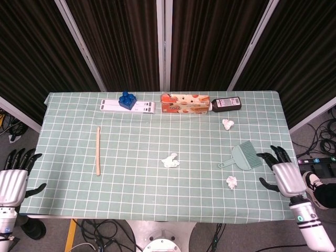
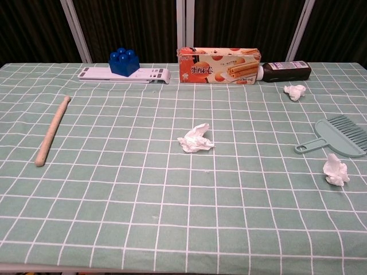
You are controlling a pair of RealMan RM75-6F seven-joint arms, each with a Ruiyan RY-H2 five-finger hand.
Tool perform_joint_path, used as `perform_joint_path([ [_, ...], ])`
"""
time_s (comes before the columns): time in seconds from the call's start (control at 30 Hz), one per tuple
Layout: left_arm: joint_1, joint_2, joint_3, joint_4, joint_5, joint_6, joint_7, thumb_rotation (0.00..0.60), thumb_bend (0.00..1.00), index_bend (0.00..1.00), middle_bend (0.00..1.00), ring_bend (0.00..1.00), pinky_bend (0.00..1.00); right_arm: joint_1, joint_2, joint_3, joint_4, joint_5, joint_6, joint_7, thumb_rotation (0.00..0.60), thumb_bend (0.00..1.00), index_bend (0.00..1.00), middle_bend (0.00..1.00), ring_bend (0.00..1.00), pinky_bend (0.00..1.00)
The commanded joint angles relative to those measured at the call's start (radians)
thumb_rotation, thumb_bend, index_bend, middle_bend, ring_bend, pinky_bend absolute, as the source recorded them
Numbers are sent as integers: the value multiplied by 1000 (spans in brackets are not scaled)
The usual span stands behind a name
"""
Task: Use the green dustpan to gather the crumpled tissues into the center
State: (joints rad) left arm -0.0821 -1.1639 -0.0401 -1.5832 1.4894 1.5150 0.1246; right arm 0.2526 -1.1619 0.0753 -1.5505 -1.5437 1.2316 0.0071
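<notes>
The green dustpan (image 1: 247,156) lies flat near the right edge of the tabletop (image 1: 131,199), its handle pointing toward the middle and its ribbed mouth toward the right edge. The right robot hand (image 1: 281,170) hovers just beside that mouth at the tabletop's right edge, fingers spread and holding nothing, not touching the dustpan. The left robot hand (image 1: 14,176) hangs off the left edge near the front corner, fingers also apart and empty; neither hand shows in the chest view.

Three crumpled tissues are scattered: the centre tissue (image 2: 195,138) sits about mid-tabletop, the far tissue (image 2: 295,91) lies toward the back right, just in front of the dark bottle, and the near tissue (image 2: 335,171) rests just in front of the dustpan, close to the right edge.

Along the back edge stand a white flat strip (image 2: 123,74) with a blue toy brick (image 2: 124,61) on top of it, an orange biscuit box (image 2: 219,65) printed with pictures of rolled wafer sticks and some lettering too small to read, and a dark bottle (image 2: 285,71) lying on its side with a pale label whose writing cannot be made out. A wooden stick (image 2: 51,130) lies toward the left edge, running front to back. The tabletop is covered by a green cloth with a white grid.
</notes>
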Motion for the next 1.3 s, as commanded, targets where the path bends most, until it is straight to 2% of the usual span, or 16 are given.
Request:
perform_joint_path([
  [0.03, 5, 1, 3, 1, -4, -1, -6, 600, 0, 186, 106, 57, 54, 147, -76, 29, 107, 13, -182, 11, 600, 169, 322, 295, 62, 97],
  [0.13, 8, 1, 6, 2, -11, -6, -12, 600, 0, 186, 106, 57, 53, 220, -137, 33, 181, 20, -276, 4, 600, 169, 363, 321, 82, 113],
  [0.27, 9, 5, 7, -2, -25, -22, -21, 600, 0, 186, 106, 57, 94, 290, -227, 25, 289, 9, -345, -1, 600, 169, 404, 350, 97, 126],
  [0.53, 7, 1, 4, 4, -32, -32, -28, 600, 0, 186, 106, 57, 100, 331, -347, -8, 427, -23, -335, -7, 600, 119, 475, 406, 99, 128],
  [0.9, 2, -4, 2, 15, -33, -43, -40, 600, 0, 186, 106, 57, 100, 332, -389, -39, 500, -21, -303, -92, 600, 126, 478, 406, 99, 129],
  [1.3, 9, -10, 6, 28, -37, -46, -64, 600, 0, 186, 106, 57, 100, 340, -415, -59, 533, 4, -323, -192, 600, 155, 464, 399, 99, 130],
])
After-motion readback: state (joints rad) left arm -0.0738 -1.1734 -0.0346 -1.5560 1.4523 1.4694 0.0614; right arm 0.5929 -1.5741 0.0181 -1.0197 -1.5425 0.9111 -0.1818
